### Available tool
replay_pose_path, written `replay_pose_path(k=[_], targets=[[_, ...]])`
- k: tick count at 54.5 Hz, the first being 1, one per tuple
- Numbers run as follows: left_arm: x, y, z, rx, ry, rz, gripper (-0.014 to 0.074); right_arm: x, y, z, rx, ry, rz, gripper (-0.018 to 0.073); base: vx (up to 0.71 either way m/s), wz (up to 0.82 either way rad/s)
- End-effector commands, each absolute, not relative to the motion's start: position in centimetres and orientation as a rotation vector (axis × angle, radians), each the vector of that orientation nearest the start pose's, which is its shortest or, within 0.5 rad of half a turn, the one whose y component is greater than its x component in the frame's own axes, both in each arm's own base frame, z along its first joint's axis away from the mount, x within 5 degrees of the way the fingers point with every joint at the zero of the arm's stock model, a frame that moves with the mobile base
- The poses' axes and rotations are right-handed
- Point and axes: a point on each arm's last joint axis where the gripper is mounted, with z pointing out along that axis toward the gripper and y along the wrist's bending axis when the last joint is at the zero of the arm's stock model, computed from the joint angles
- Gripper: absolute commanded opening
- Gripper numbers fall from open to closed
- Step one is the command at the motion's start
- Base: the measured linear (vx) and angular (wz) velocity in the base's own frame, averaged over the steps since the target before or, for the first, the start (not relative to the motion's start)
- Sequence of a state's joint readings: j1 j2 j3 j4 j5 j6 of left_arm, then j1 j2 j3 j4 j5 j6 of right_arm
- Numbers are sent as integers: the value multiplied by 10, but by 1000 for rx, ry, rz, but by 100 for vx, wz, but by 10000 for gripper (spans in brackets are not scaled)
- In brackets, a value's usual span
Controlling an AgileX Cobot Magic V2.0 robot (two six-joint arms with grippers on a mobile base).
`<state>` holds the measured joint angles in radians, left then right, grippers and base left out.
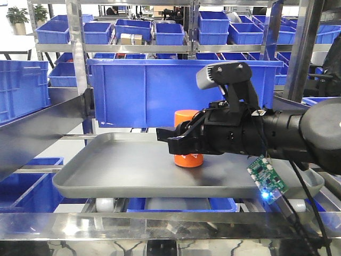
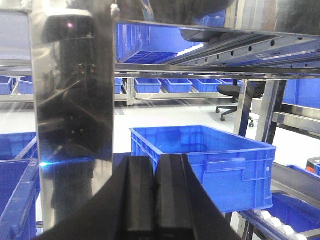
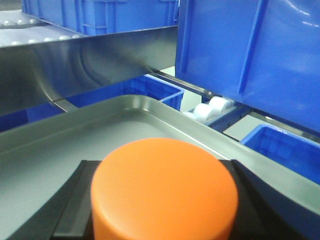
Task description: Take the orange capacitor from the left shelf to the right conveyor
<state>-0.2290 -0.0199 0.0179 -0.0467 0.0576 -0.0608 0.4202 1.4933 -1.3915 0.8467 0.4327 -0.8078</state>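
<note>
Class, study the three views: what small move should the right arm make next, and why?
Probably lift the capacitor with the right tool. Its fingers flank the capacitor on both sides, and the capacitor stands upright on the tray, not yet lifted. Whether the grip is already firm cannot be told, so lifting is only the likely next step.

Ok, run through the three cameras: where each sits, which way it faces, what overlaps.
Front: set back, facing the rack; shows the right arm, right fingers around the orange cylinder on the grey tray.
Left wrist: on the left arm, looking along the shut left fingers past a steel post at a blue bin.
Right wrist: behind the right fingers, looking down over the orange cylinder across the tray.
Shared: front and right wrist both show the cylinder, tray and right fingers.
</note>
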Motion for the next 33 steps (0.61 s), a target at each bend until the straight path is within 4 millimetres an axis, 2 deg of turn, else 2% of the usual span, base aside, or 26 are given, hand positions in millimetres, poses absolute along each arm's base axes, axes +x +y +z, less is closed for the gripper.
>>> replay_pose_path(k=[1,10,17,26,33], targets=[[51,-12,221,84,1428,-292,-6,287,157,445,-563,1650,564,-10,0,0],[51,-12,221,84,1428,-292,-6,250,138,478,-586,1555,493,-8,0,0],[51,-12,221,84,1428,-292,-6,204,113,504,-555,1535,455,-8,0,0],[51,-12,221,84,1428,-292,-6,152,74,514,-487,1635,291,-8,0,0],[51,-12,221,84,1428,-292,-6,116,45,499,-357,1681,202,-8,0,0]])
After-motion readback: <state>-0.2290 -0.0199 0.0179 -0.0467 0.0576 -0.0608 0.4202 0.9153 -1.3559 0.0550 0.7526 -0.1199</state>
